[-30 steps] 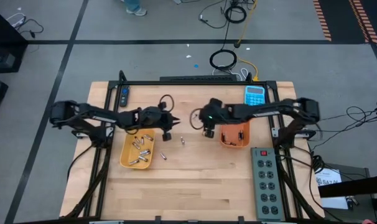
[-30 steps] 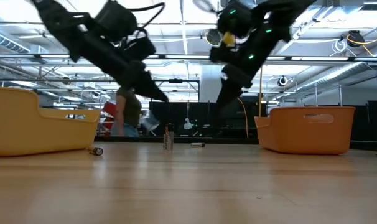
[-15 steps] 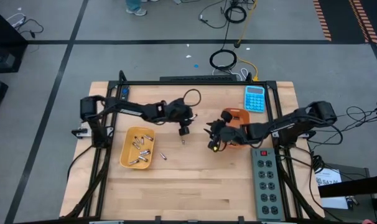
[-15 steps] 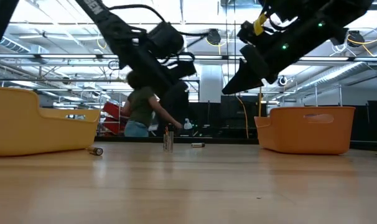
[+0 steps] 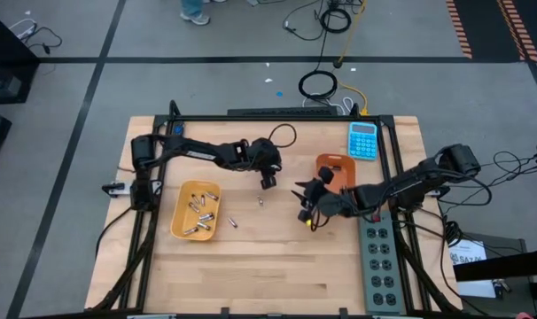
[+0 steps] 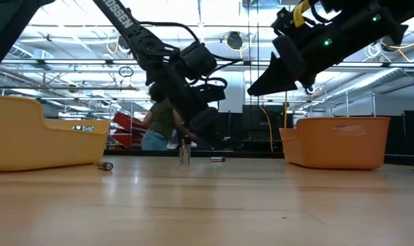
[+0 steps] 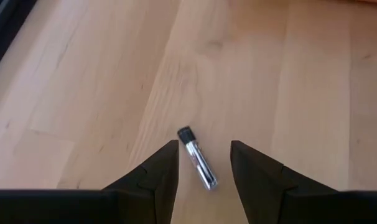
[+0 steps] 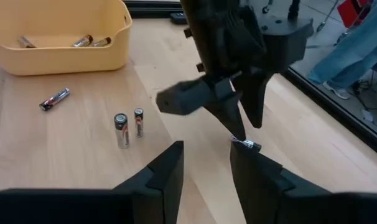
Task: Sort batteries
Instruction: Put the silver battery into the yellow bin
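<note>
A small silvery battery (image 7: 198,158) lies flat on the wood. My left gripper (image 7: 203,146) is low over it and open, one finger on either side; the high view (image 5: 267,182) hides that battery under it. Two batteries (image 8: 121,129) stand upright on their ends near the table's middle (image 5: 260,201). Another battery (image 5: 233,223) lies flat beside the yellow tray (image 5: 182,229), which holds several more. My right gripper (image 5: 306,211) hovers open, off the table, just to the near left of the orange tray (image 5: 338,167).
A grey power strip (image 5: 380,261) lies along the right near side, and a blue calculator (image 5: 363,140) sits at the far right. A dark frame runs along the far edge. Bare wood stretches across the near half. A person (image 6: 159,126) moves in the room behind.
My left gripper has moved from beside the yellow tray toward the table's middle and far side, and come down around the lying battery. My right gripper has drawn back from beside the orange tray's far left toward the near edge. No battery has moved.
</note>
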